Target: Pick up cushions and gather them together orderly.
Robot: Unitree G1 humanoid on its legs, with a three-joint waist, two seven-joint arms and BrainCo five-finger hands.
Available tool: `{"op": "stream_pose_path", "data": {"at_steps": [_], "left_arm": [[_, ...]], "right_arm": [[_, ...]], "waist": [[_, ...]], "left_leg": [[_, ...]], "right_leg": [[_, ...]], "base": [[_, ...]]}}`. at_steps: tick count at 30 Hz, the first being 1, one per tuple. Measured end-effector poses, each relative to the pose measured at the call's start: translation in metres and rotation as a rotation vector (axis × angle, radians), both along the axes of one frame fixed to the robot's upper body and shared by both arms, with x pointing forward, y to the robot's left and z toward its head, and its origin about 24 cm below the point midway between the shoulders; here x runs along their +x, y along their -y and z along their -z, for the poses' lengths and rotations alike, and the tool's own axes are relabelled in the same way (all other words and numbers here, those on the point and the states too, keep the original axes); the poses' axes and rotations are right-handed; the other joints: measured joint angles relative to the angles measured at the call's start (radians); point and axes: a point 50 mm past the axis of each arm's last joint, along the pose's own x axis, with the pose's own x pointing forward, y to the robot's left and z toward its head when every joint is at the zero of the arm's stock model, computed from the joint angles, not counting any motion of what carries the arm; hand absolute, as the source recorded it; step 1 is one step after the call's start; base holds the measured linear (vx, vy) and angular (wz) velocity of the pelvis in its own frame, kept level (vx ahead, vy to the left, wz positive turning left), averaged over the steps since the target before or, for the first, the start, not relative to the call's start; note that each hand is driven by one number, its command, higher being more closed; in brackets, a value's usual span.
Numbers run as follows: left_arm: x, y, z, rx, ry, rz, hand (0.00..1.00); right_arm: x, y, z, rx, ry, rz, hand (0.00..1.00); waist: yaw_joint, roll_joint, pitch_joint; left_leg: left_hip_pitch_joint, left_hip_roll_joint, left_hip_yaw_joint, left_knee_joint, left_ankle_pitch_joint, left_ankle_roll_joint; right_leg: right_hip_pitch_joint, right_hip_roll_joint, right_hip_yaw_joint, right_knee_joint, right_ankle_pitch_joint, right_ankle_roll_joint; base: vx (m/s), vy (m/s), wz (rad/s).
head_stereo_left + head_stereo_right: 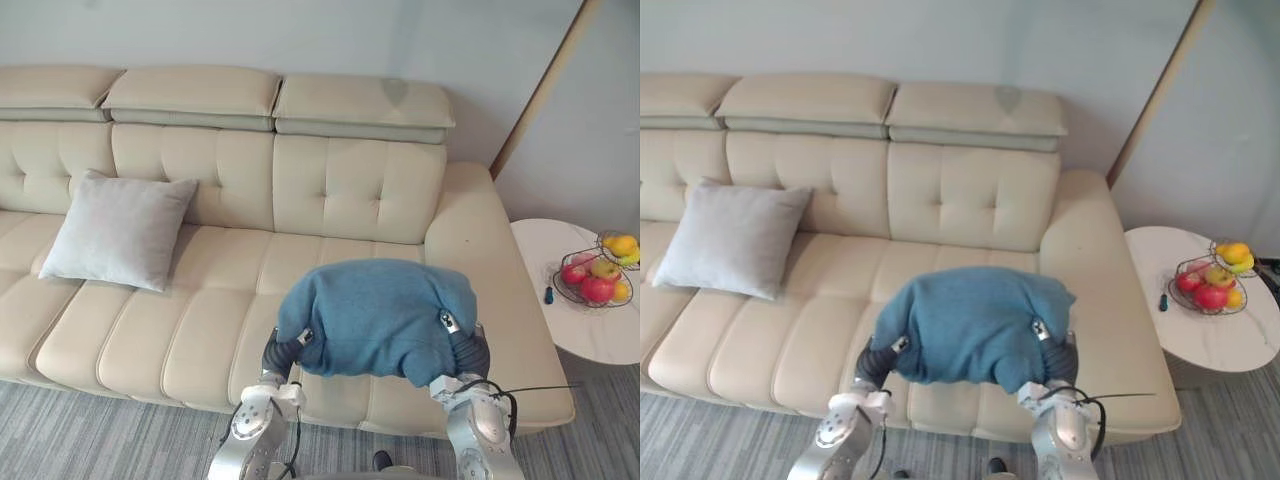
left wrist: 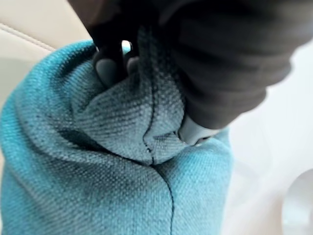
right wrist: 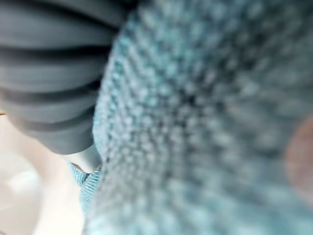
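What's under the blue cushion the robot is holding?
The blue cushion is held over the sofa seat, left hand pinching one side, right hand at the other. The seat patch right beneath it is covered.

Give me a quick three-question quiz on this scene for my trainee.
1. True or false: the teal woven fabric cushion is held over the cream leather sofa between the left hand and the right hand.
2. Where is the light grey square fabric cushion? A: on the floor. B: leaning against the sofa's backrest, to the robot's left. C: on the sofa's armrest.
3. Fill in: the wire basket on the round white side table holds ____.
Key: 1 true; 2 B; 3 fruit.
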Motion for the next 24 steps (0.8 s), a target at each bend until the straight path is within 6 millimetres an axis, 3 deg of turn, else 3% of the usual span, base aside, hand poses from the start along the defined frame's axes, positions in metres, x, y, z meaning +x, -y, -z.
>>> {"op": "stream_pose_path", "data": {"at_steps": [5,7,8,9,10,12,13,15,17,18,19,20,22,24], "left_arm": [[0.034,0.005,-0.030,0.030,0.126,-0.035,1.00],[0.058,0.009,-0.057,0.034,0.236,-0.057,1.00],[0.079,0.012,-0.080,0.042,0.318,-0.083,1.00],[0.086,0.012,-0.088,0.046,0.343,-0.093,1.00],[0.099,0.012,-0.102,0.057,0.391,-0.109,1.00],[0.134,0.011,-0.160,0.098,0.570,-0.174,1.00],[0.138,0.011,-0.170,0.099,0.596,-0.188,1.00],[0.155,0.009,-0.220,0.089,0.724,-0.260,1.00],[0.159,0.008,-0.245,0.070,0.784,-0.297,1.00],[0.162,0.008,-0.269,0.047,0.841,-0.320,1.00],[0.164,0.007,-0.289,0.029,0.885,-0.346,0.00],[0.165,0.007,-0.296,0.023,0.899,-0.353,0.00],[0.173,0.004,-0.320,0.009,0.904,-0.410,0.00],[0.183,0.003,-0.327,0.013,0.863,-0.442,0.00]], "right_arm": [[0.036,-0.001,-0.013,-0.098,0.052,0.005,1.00],[0.058,-0.002,-0.031,-0.136,0.120,0.013,1.00],[0.079,-0.004,-0.049,-0.165,0.182,0.013,1.00],[0.086,-0.004,-0.056,-0.173,0.204,0.015,1.00],[0.101,-0.006,-0.071,-0.191,0.245,0.015,1.00],[0.141,-0.012,-0.135,-0.264,0.428,0.052,1.00],[0.146,-0.013,-0.146,-0.270,0.457,0.059,1.00],[0.165,-0.020,-0.203,-0.310,0.597,0.096,1.00],[0.170,-0.023,-0.230,-0.322,0.660,0.122,1.00],[0.173,-0.026,-0.253,-0.331,0.716,0.142,1.00],[0.174,-0.028,-0.275,-0.349,0.764,0.171,1.00],[0.174,-0.030,-0.282,-0.344,0.779,0.178,0.00],[0.180,-0.036,-0.308,-0.364,0.806,0.223,0.00],[0.186,-0.033,-0.320,-0.366,0.790,0.250,0.00]], "waist": [[0.003,0.001,0.020],[0.010,0.003,0.030],[0.015,0.003,0.039],[0.016,0.003,0.042],[0.016,0.004,0.049],[0.013,0.005,0.067],[0.013,0.005,0.067],[0.013,0.006,0.100],[0.012,0.006,0.123],[0.012,0.006,0.125],[0.010,0.009,0.128],[0.007,0.011,0.132],[0.001,0.020,0.161],[-0.005,0.034,0.188]], "left_leg": [[-0.102,0.012,0.007,0.025,0.015,0.000],[-0.157,0.013,0.000,0.025,0.033,0.005],[-0.201,0.015,-0.007,0.025,0.049,0.005],[-0.214,0.015,-0.009,0.025,0.055,0.007],[-0.235,0.015,-0.015,0.024,0.064,0.006],[-0.306,0.012,-0.032,0.006,0.105,0.005],[-0.319,0.010,-0.033,0.000,0.114,0.005],[-0.346,0.004,-0.037,-0.050,0.162,0.002],[-0.349,0.002,-0.042,-0.082,0.184,-0.002],[-0.374,-0.004,-0.051,-0.117,0.213,-0.005],[-0.396,-0.006,-0.060,-0.154,0.242,-0.008],[-0.402,-0.007,-0.061,-0.168,0.255,-0.008],[-0.408,-0.008,-0.075,-0.239,0.302,-0.014],[-0.410,-0.006,-0.090,-0.270,0.321,-0.021]], "right_leg": [[-0.082,0.012,0.009,-0.029,0.050,0.001],[-0.135,0.013,0.005,-0.027,0.070,0.000],[-0.174,0.012,0.000,-0.027,0.082,-0.002],[-0.186,0.012,-0.002,-0.027,0.089,-0.001],[-0.206,0.013,-0.006,-0.028,0.098,-0.002],[-0.275,0.013,-0.019,-0.030,0.121,-0.003],[-0.290,0.013,-0.020,-0.031,0.126,-0.004],[-0.320,0.011,-0.022,-0.066,0.162,-0.005],[-0.326,0.011,-0.025,-0.085,0.176,-0.007],[-0.359,0.012,-0.030,-0.095,0.187,-0.009],[-0.392,0.014,-0.034,-0.099,0.195,-0.010],[-0.403,0.015,-0.036,-0.101,0.199,-0.012],[-0.421,0.017,-0.053,-0.129,0.221,-0.011],[-0.430,0.018,-0.069,-0.131,0.221,-0.011]], "base": [[-0.02,-0.022,-0.10],[-0.09,-0.041,0.10],[-0.12,-0.053,0.13],[-0.12,-0.049,0.14],[-0.14,-0.044,0.15],[-0.21,-0.071,0.21],[-0.17,-0.072,0.17],[-0.13,-0.061,0.09],[-0.07,-0.039,0.09],[-0.09,-0.054,0.21],[-0.08,-0.051,0.20],[-0.05,-0.040,0.17],[-0.04,-0.034,0.12],[-0.03,-0.016,0.15]]}}
